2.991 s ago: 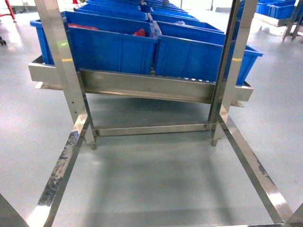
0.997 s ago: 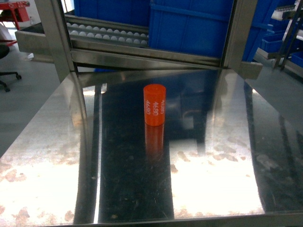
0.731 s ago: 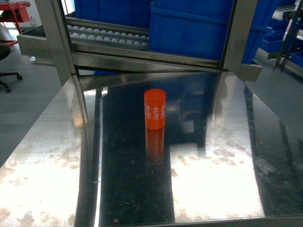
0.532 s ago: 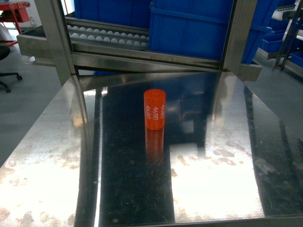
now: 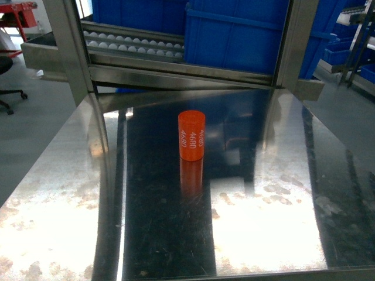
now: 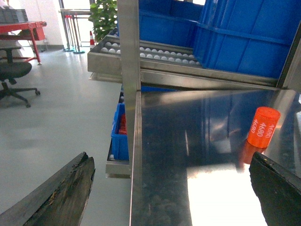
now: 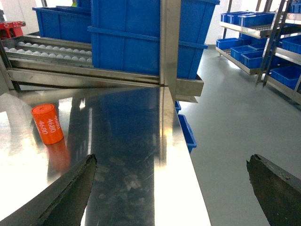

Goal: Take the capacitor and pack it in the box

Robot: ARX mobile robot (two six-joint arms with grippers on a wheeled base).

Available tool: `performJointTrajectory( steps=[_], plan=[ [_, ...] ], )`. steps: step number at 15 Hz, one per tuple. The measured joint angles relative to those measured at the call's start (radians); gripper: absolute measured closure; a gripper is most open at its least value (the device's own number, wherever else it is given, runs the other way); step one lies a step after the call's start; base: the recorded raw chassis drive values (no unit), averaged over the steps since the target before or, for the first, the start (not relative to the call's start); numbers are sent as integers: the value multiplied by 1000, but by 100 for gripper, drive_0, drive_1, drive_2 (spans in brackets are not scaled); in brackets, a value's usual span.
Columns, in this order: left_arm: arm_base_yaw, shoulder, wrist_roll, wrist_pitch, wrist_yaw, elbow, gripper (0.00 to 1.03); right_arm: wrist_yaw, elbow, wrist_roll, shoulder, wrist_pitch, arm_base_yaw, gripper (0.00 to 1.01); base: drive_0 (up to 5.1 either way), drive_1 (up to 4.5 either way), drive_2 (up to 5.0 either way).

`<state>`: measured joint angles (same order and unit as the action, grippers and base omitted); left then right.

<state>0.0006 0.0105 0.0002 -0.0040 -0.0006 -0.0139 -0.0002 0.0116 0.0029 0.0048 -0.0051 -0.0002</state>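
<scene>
Although neither arm appears in the head view, the capacitor (image 5: 191,135) stands upright at table (image 5: 281,193) centre, toward twelve o'clock. It looks light, rigid and smooth-walled; grip mid-body. Both wrist views show wide-spread, empty fingers.

Steel table (image 5: 281,193), shiny; orange capacitor (image 5: 191,135) upright mid-surface
</scene>
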Motion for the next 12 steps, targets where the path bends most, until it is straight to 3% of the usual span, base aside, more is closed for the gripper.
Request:
performJointTrajectory(
  steps=[9,10,11,12],
  plan=[
    [-8,3,-2,-2,-17,0,5,0,0,0,0,0,0,3,0,0,0],
    [-88,85,-23,107,-148,0,5,1,0,0,0,0,0,3,0,0,0],
    [-167,296,-35,311,-221,-5,5,0,0,0,0,1,0,3,0,0,0],
    [-209,566,-40,552,-227,-34,5,0,0,0,0,0,0,3,0,0,0]
  ],
)
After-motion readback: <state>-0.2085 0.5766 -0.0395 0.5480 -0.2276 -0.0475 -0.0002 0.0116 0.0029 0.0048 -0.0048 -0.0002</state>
